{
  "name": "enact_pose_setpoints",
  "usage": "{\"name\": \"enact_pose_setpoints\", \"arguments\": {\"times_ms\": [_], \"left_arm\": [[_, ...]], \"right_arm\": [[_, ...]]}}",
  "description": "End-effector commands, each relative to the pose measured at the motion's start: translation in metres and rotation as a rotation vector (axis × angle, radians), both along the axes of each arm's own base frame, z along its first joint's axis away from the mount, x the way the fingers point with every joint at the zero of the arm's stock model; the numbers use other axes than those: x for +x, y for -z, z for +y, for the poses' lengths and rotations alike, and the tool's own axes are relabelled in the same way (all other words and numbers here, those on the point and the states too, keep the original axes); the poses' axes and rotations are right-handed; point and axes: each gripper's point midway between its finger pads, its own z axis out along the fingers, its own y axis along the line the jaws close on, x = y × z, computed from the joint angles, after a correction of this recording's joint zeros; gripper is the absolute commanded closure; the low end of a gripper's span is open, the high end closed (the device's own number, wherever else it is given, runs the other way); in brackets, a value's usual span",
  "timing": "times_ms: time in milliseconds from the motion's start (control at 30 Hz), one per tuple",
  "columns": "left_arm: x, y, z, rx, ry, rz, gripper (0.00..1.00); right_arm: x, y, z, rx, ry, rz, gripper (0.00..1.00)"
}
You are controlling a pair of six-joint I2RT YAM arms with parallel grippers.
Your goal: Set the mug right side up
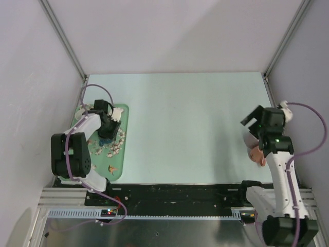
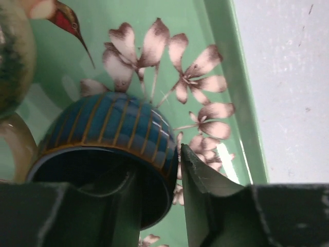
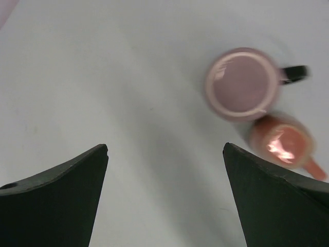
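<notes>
Left pincer (image 2: 154, 165) straddles the wall of the blue striped mug (image 2: 108, 123), clamped or not I can't tell; tan mug (image 2: 10, 56) just left looks glazed, slippery, breakable: pinch its rim.

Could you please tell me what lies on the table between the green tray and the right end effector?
Nothing; the top view shows bare table between the green tray and the right end effector.

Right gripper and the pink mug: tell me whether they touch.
Apart: right wrist view shows bare table between the right gripper and the pink mug.
</notes>
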Motion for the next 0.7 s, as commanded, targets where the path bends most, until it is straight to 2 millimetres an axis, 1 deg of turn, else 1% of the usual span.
{"name": "enact_pose_setpoints", "arguments": {"times_ms": [0, 33, 67, 167, 233, 333, 433, 567, 667], "left_arm": [[0.012, -0.008, -0.001, -0.043, 0.037, -0.068, 0.56], [0.011, -0.011, -0.001, -0.043, 0.042, -0.079, 0.51], [0.012, -0.016, -0.001, -0.040, 0.047, -0.099, 0.49], [0.012, -0.034, -0.002, -0.038, 0.064, -0.151, 0.36], [0.011, -0.047, -0.005, -0.048, 0.081, -0.188, 0.30], [0.009, -0.063, -0.010, -0.072, 0.093, -0.210, 0.27], [0.006, -0.074, -0.015, -0.104, 0.092, -0.197, 0.26], [0.012, -0.093, -0.021, -0.121, 0.090, -0.218, 0.25], [0.014, -0.103, -0.024, -0.101, 0.105, -0.236, 0.25]], "right_arm": [[-0.016, 0.014, -0.047, 0.100, 0.154, 0.003, 0.01], [-0.020, 0.019, -0.060, 0.138, 0.213, 0.005, 0.01], [-0.024, 0.022, -0.076, 0.167, 0.279, 0.002, 0.01], [-0.027, 0.030, -0.101, 0.287, 0.366, -0.008, 0.02], [-0.029, 0.037, -0.118, 0.340, 0.430, -0.008, 0.07], [-0.029, 0.047, -0.142, 0.346, 0.499, 0.003, 0.16], [-0.026, 0.061, -0.151, 0.364, 0.527, 0.042, 0.21], [-0.022, 0.086, -0.152, 0.402, 0.549, 0.119, 0.20], [-0.020, 0.104, -0.156, 0.429, 0.579, 0.166, 0.21]]}}
